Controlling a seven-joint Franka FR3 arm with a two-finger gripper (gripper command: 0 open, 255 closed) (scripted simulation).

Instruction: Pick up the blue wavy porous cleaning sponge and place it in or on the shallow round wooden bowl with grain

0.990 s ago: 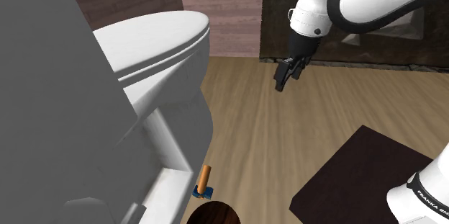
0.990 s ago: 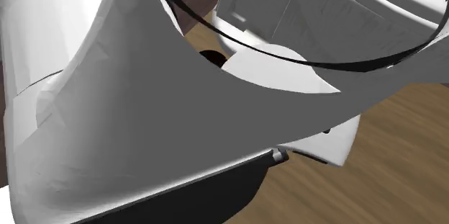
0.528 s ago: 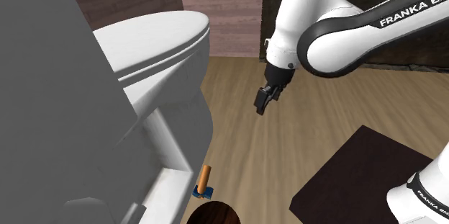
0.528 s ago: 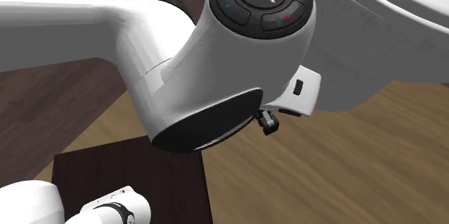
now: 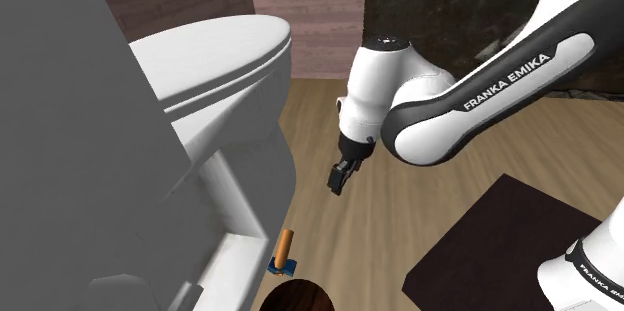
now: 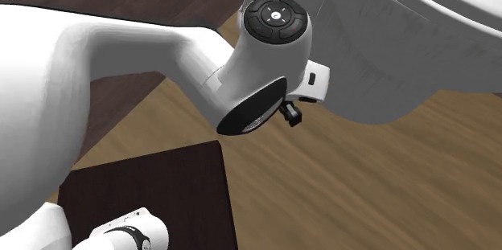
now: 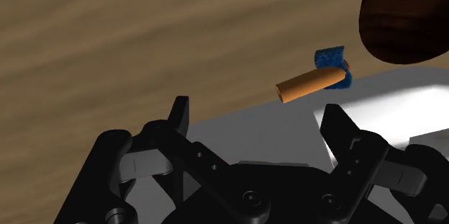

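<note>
Claw (image 5: 341, 174) spread, empty, above floor (image 5: 400, 189): judged approach stage. Sponge (image 5: 276, 270) on floor at claw's 7 o'clock in shoulder view, beside toilet (image 5: 220, 69) base, partly covered by orange stick (image 5: 285, 244). Bowl (image 5: 297, 297) near, at sponge's 5 o'clock: short carry.

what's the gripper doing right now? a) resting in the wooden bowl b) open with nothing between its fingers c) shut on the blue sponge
b: the wrist view shows the gripper open, jaws apart with nothing between them, and the blue sponge lying ahead of it.
</note>
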